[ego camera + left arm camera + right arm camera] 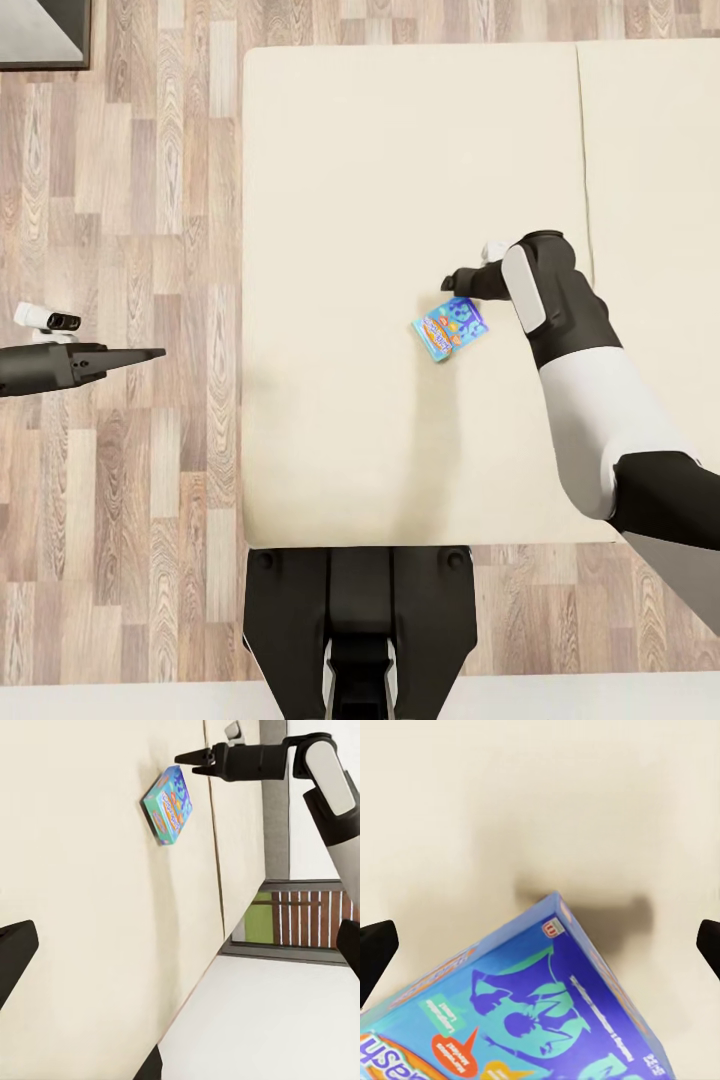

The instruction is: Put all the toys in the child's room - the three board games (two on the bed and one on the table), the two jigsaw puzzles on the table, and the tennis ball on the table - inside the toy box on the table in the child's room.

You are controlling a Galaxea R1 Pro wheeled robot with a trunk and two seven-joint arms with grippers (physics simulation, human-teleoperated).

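The left hand [150,353] hangs over the wood floor [150,200] left of the bed [330,180], fingers spread wide open and holding nothing, seemingly parked clear. Right of it, the blue board game [450,329] lies flat mid-mattress. The right hand [447,281] hovers just beyond it, fingers spread wide, likely lining up a grasp. Its lettering is too blurred to read.

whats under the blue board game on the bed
The blue board game lies on the cream mattress of the bed. Its shadow shows beside it; whatever lies directly beneath the box is covered.
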